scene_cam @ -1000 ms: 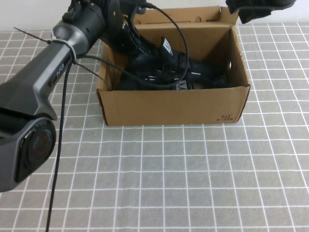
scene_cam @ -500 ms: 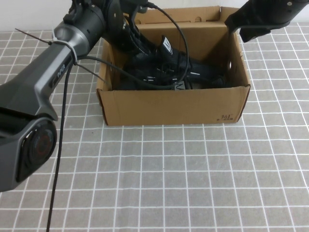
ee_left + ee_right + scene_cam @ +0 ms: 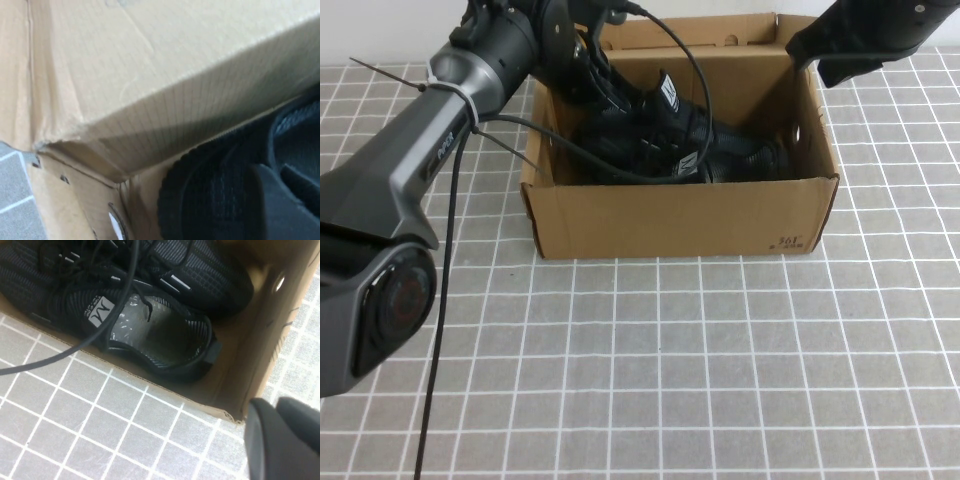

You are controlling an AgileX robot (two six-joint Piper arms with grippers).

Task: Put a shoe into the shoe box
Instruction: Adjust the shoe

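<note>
High view: your left gripper (image 3: 610,85) is deep in the shoe box (image 3: 680,215), at its far left end, against the shoe (image 3: 665,130). It is still shut and has not let go yet. Compared with a second ago, the shoe lies about the same, its tongue tag still upright above the front wall beside the pair-mate (image 3: 740,160). Your right gripper (image 3: 855,40), which sat at the frame's top edge a second ago, now hangs over the box's far right corner; it is shut and empty.

Left wrist view: you see the box's inner cardboard corner and the black knit of the shoe (image 3: 225,190) close against the camera.

Right wrist view: the pair-mate (image 3: 155,335), grey lining showing, lies along the front wall, with the shoe (image 3: 200,270) behind it, both inside the box.

Judgement: placement looks nearly complete; withdrawal of the left arm remains, and its cable could snag laces.
</note>
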